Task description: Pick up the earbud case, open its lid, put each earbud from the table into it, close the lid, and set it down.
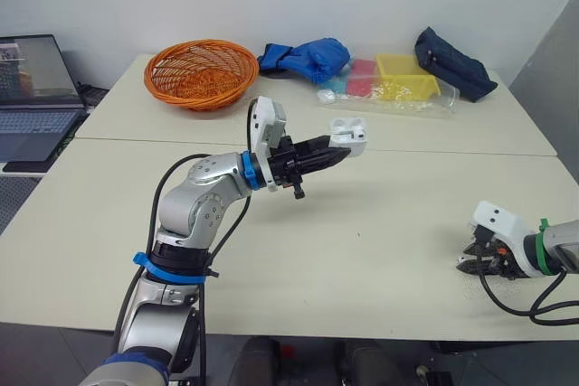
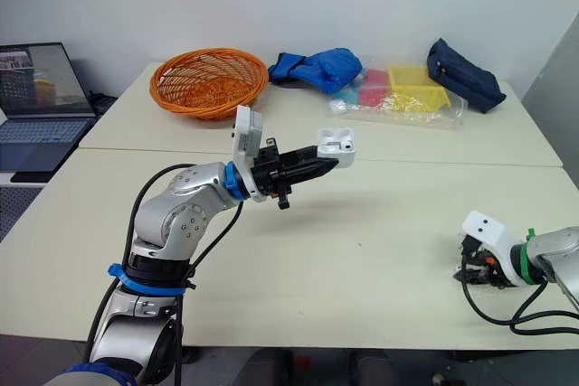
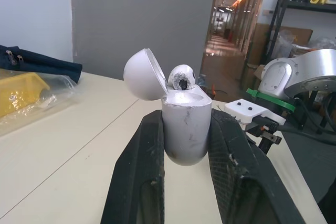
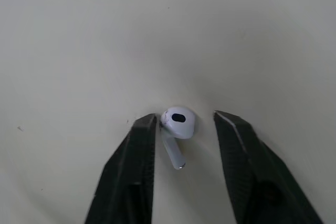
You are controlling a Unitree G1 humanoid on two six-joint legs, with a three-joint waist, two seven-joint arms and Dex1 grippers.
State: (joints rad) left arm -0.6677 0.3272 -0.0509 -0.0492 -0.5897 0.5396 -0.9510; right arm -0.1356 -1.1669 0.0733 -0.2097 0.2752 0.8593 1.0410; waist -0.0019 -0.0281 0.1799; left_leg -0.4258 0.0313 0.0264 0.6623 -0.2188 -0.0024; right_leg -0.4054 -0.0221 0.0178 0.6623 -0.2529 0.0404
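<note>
My left gripper (image 1: 339,151) is shut on the white earbud case (image 1: 348,136), held up above the table's middle. In the left wrist view the case (image 3: 185,127) stands upright between the fingers (image 3: 137,171) with its lid (image 3: 143,74) swung open, and one earbud (image 3: 181,77) sits in it. My right gripper (image 1: 472,258) rests low at the table's front right. In the right wrist view its two fingers (image 4: 131,166) stand open on either side of the second white earbud (image 4: 177,128), which lies on the table, close to one finger.
An orange basket (image 1: 200,72) stands at the back left, with blue cloth (image 1: 306,57), a clear bag of coloured items (image 1: 391,86) and a dark blue pouch (image 1: 452,62) along the back. A laptop (image 1: 34,97) sits on a side table at the left.
</note>
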